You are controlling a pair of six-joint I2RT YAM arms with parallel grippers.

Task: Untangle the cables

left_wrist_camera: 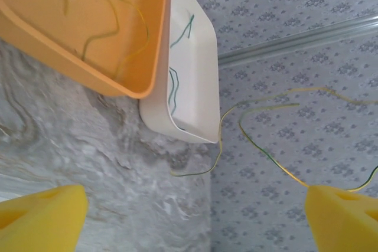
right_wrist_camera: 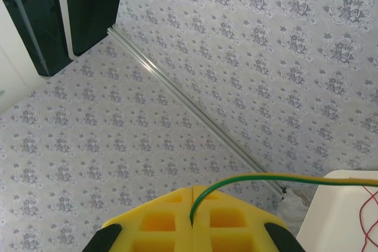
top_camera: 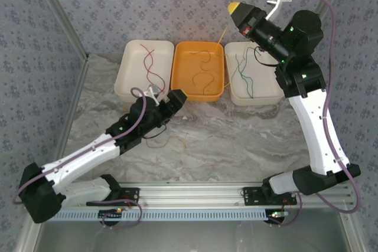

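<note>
1 cable, thin, likely light and limp, clamped in right gripper, bottom centre; left gripper wide open; best pinched mid-strand.

Three trays line the counter's far edge: a left white tray with dark red cables, an orange tray with yellow-orange cables, and a right white tray with green cables. The left pincer hovers at the orange tray's near left corner. The right pincer hangs high above the far edge, and a thin yellow cable trails from it.
</note>
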